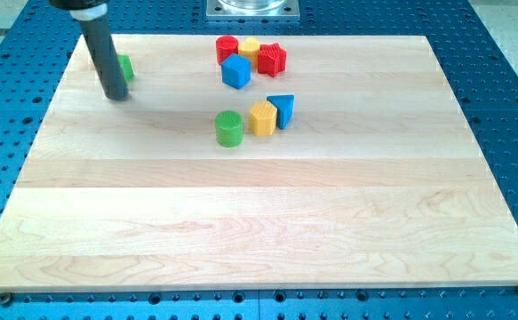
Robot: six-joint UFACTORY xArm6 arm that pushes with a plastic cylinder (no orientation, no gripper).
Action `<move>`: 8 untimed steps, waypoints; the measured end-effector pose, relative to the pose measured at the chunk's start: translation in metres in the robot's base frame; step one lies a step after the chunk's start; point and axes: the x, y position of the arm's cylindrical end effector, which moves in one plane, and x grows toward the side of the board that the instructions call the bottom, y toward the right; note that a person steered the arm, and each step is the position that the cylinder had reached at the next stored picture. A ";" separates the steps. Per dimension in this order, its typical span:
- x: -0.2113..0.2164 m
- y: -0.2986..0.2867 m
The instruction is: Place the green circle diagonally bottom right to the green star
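The green circle [228, 128] is a short green cylinder standing near the board's upper middle. A green block [125, 68], likely the green star, sits at the upper left, mostly hidden behind my rod, so its shape cannot be made out. My tip [116, 95] rests on the board just below and left of that green block, touching or nearly touching it. The green circle lies far to the right of my tip and lower in the view.
A yellow block [263, 117] and a blue triangle [282, 109] sit right of the green circle. Above them cluster a red cylinder [227, 49], a yellow block [251, 47], a red star [272, 59] and a blue cube [236, 71]. The wooden board [259, 222] lies on a blue perforated table.
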 end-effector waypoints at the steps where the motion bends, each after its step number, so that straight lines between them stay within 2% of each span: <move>1: -0.013 -0.001; 2: -0.001 0.034; 3: -0.037 0.054; 4: -0.040 0.022; 5: -0.040 0.016; 6: 0.011 0.060; 7: 0.107 0.103; 8: 0.188 0.180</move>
